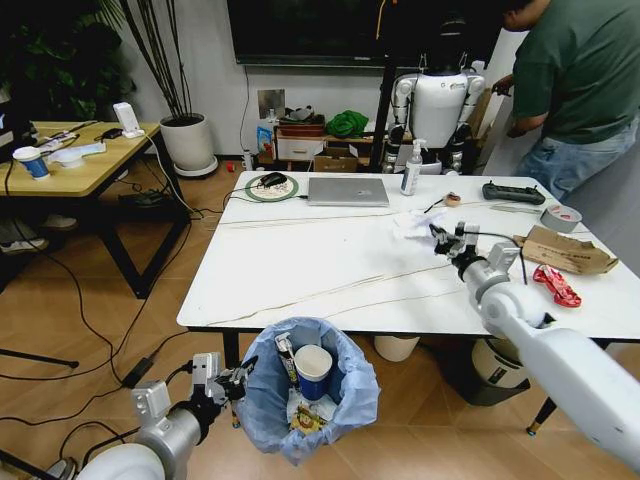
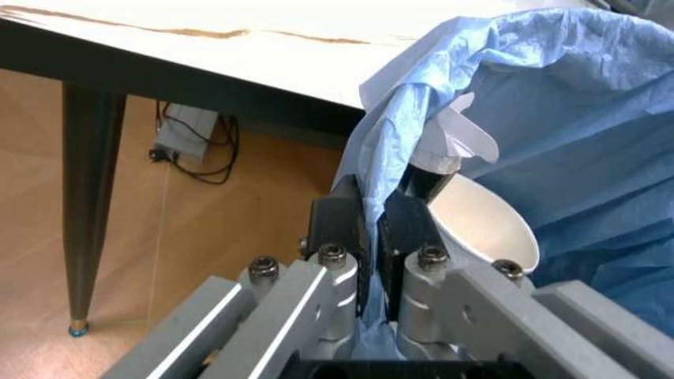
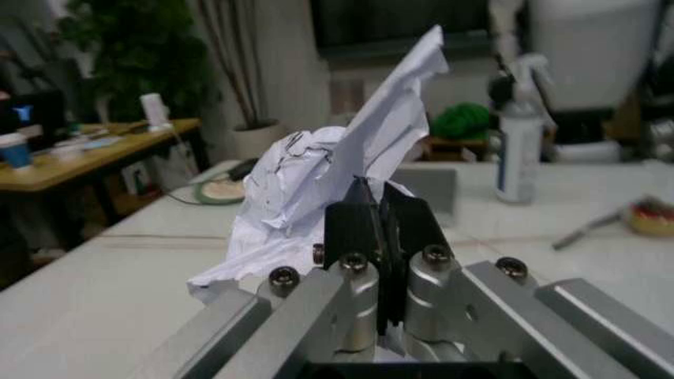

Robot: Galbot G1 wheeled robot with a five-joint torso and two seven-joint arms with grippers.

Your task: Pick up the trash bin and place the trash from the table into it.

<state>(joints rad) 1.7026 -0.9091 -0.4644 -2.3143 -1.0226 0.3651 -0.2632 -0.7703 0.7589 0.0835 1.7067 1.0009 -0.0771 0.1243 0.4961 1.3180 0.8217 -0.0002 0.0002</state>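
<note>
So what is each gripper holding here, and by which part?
Left gripper pinches the trash bin by its blue bag rim. Right gripper is shut on a crumpled white paper, gripped at its lower edge.

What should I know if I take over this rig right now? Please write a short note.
Left hand: shut on the bin's bag rim, holding it below the table edge.
Right hand: shut on a white tissue, above the table.
Done: cup and wrappers are in the bin.
Left: drop the tissue in; cardboard and red packet lie on the table's right side.
</note>
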